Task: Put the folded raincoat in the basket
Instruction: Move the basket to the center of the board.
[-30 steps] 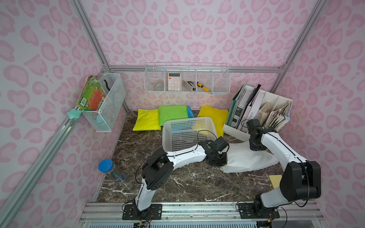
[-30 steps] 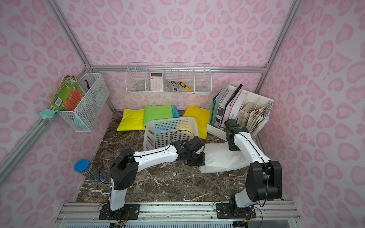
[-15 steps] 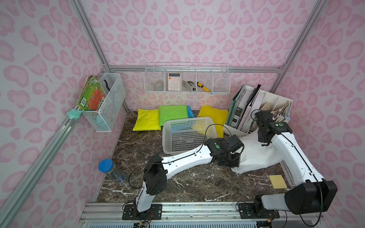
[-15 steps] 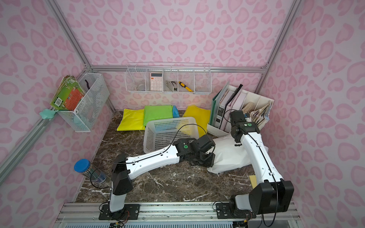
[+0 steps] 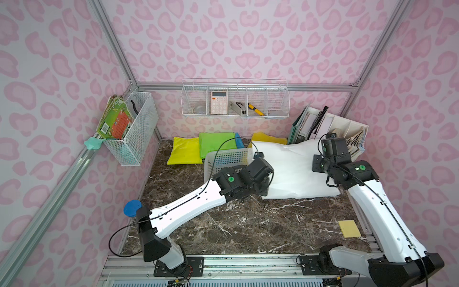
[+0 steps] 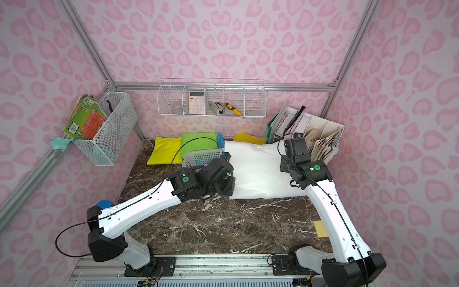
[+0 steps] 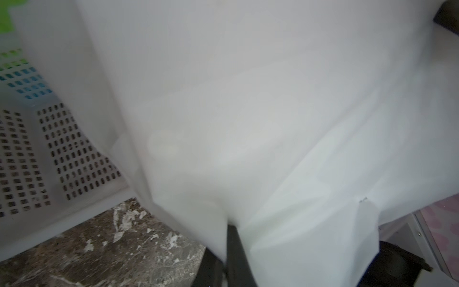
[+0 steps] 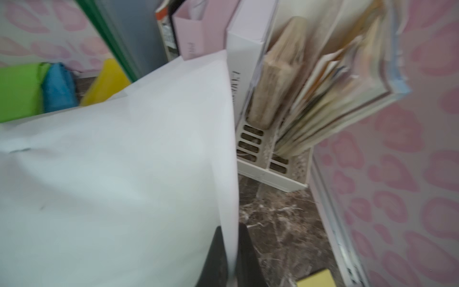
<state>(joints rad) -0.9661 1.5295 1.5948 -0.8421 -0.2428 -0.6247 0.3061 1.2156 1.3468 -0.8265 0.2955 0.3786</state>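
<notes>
left gripper [image 7: 229,251] and right gripper [image 8: 232,253] both pinching the raincoat [image 5: 293,169], hanging at 3 o'clock of the basket [image 5: 223,159], not inside yet

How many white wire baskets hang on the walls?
2: a wire basket on the side wall, holding booklets; a long wire basket on the back wall, holding a calculator.

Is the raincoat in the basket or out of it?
Out. The raincoat hangs pinched between the left gripper and right gripper, beside the basket, not inside it.
</notes>
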